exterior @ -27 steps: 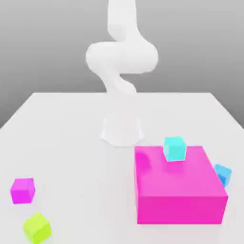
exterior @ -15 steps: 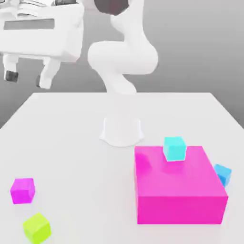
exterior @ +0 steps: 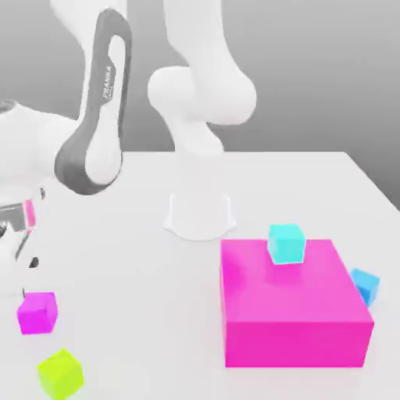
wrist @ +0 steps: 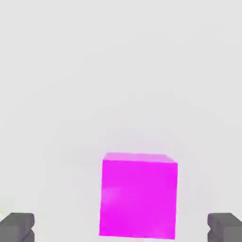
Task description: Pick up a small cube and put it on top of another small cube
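The gripper (wrist: 121,229) is spread wide and holds nothing; the small cube (wrist: 138,196) sits on the table (wrist: 118,71) directly beneath it, between the fingertips (wrist: 17,226) and slightly nearer one.

Risk: that offset may let one finger land first and push or rotate the cube during closure.

The cube is plain magenta, sharp-edged and resting flat.

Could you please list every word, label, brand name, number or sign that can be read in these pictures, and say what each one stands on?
"FRANKA": white letters running lengthwise down the dark grey side panel of the arm's link in the exterior view.
Smaller lettering sits just below it on the same panel, too blurred to read.
The small magenta cube, the large magenta block, the other cubes and the table carry no text.
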Controlling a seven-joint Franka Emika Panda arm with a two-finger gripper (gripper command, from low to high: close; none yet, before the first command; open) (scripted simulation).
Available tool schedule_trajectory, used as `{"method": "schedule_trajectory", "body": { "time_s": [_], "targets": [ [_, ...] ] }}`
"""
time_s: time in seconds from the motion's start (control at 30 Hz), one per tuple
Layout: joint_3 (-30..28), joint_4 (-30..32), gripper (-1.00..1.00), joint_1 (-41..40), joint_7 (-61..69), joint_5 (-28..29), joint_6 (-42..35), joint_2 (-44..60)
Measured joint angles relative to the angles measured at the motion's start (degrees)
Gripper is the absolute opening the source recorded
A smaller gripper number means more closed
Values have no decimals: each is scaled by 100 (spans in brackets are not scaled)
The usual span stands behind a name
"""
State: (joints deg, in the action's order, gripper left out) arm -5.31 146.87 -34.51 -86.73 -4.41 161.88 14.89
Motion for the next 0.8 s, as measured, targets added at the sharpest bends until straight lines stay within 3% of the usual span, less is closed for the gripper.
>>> {"method": "schedule_trajectory", "body": {
  "time_s": [0.07, 0.1, 0.33, 0.53, 0.8],
  "targets": [
    [112, -71, 0, -98, 75, -112, 332, 417],
    [155, -105, -100, -134, 101, -144, 478, 602],
    [174, -110, -100, -153, 96, -141, 513, 636],
    [49, 43, -100, -40, -226, 169, -342, -372],
    [212, -675, -100, 721, -1987, 291, -1068, -365]
  ]
}}
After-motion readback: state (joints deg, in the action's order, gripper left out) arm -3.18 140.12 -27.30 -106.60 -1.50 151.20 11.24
